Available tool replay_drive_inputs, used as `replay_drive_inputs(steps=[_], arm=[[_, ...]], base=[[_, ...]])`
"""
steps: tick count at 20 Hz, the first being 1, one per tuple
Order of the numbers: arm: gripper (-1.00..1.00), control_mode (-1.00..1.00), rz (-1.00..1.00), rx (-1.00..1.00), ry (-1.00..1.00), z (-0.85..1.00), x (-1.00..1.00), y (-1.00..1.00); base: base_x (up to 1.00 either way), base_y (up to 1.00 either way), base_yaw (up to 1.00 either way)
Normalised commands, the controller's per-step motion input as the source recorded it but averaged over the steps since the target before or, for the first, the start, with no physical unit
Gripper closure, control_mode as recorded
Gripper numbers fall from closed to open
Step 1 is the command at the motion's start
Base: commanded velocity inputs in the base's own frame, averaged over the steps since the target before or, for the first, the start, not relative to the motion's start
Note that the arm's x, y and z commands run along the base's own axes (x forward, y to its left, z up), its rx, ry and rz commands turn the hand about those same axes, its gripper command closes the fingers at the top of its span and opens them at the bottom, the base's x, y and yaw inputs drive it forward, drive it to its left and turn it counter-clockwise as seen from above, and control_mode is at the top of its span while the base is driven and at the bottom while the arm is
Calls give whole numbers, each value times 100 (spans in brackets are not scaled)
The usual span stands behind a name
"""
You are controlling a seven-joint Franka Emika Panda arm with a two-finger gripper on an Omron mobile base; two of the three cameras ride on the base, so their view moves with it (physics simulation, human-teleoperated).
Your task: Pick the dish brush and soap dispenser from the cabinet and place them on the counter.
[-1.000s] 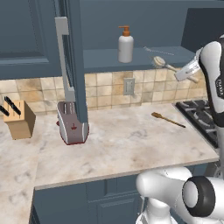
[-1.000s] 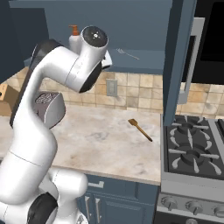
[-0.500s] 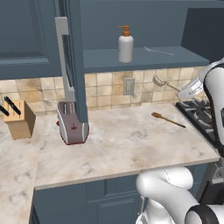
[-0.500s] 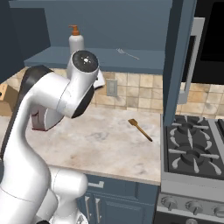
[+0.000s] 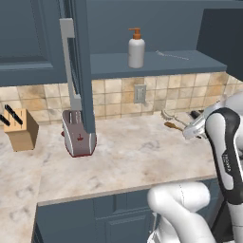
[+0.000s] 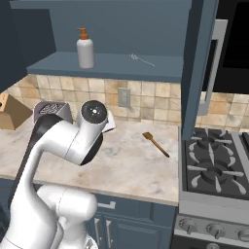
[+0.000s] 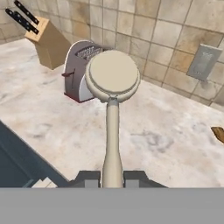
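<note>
The hand (image 7: 112, 180) is closed tight on the stick handle of the dish brush (image 7: 112, 83), its two dark tips pressed to either side of the stem, and the brush's round pale head sticks out ahead of it above the worktop (image 5: 137, 156), clear of the stone and not yet set down. So the first half of the job looks nearly done to me: the brush is out of the cabinet (image 6: 116, 65) and is being carried low over the beige surface, somewhere between the toaster (image 5: 78, 137) and the stove (image 6: 214, 170). What it needs next, I'd say, is to go down the last bit until the brush rests on bare stone, let go, then lift back up to the open shelf for the soap dispenser (image 5: 136, 47), which stands upright near the middle of the shelf, well apart from the brush. Counting what's about: one dish brush, one soap dispenser, one toaster, one knife block (image 5: 20, 130) off by the wall, one brown spatula (image 6: 155, 144) lying flat near the stove, one thin grey fork (image 6: 142, 60) lying on the shelf beside the bottle, and one wall socket (image 5: 139, 93) on the tiles.
</note>
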Motion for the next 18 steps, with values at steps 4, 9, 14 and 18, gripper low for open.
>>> replay_drive_inputs(steps=[4,9,14,18], arm=[[100,-100,-5,0,0,-95,19,13],[100,-100,-5,0,-1,-78,38,19],[100,-100,-5,0,-6,-38,50,12],[100,-100,-4,0,0,-39,65,1]], base=[[0,0,0],[0,0,0],[0,0,0],[0,0,0]])
